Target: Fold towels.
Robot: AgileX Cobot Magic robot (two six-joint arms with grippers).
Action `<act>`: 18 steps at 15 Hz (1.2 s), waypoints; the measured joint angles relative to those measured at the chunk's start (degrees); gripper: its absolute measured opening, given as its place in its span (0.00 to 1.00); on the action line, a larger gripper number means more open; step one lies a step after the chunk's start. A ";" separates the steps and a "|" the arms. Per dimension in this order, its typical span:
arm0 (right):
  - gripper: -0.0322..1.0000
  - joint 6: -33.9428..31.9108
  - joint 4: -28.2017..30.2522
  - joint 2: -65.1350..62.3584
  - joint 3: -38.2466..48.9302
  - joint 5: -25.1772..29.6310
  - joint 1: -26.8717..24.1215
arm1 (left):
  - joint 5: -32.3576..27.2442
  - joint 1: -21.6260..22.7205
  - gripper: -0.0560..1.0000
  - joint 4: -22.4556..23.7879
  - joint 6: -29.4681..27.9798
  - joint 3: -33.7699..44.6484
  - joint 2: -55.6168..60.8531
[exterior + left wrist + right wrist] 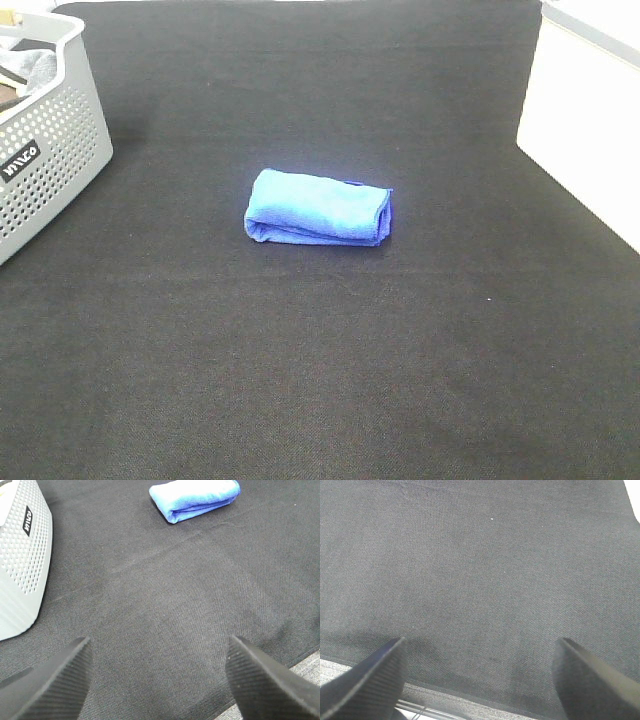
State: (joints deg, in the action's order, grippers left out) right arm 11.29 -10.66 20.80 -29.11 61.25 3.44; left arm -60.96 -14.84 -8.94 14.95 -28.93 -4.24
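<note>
Lying folded well ahead of the left hand (157, 680), the towel (318, 207) rests crosswise on the desk (320, 380). Both hands gape empty; the right hand (480, 680) sees none of it.

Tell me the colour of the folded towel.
Bright royal blue towel, darker blue at the edge; clearest in the exterior high view.

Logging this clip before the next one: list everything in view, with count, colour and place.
Folded microfibre towel: one, bright royal blue, middle of the cloth, touching nothing else.
Perforated plastic basket: one, grey, far-left edge, grey and dark cloths inside.
Woven table cloth: one, black, covering the work surface.
Flat panel: one, white, far-right edge.
Left claw: one, black fingers, open, over bare cloth near the basket.
Right claw: one, black fingers, open, over bare cloth at its front edge.
</note>
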 joint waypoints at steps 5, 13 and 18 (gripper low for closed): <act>0.76 0.00 0.00 -3.50 0.00 0.06 0.00 | 0.34 9.11 0.73 0.00 0.06 0.00 2.92; 0.76 0.00 -0.86 -19.42 0.00 0.11 -0.57 | 0.34 12.55 0.73 0.00 0.29 0.00 4.53; 0.76 0.00 -2.64 -21.14 0.29 0.23 -3.27 | 0.34 12.55 0.73 0.00 0.29 0.00 4.53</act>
State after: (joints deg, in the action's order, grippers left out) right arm 11.29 -13.29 -0.34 -28.82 61.48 0.17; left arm -60.62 -2.29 -8.94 15.24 -28.93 0.29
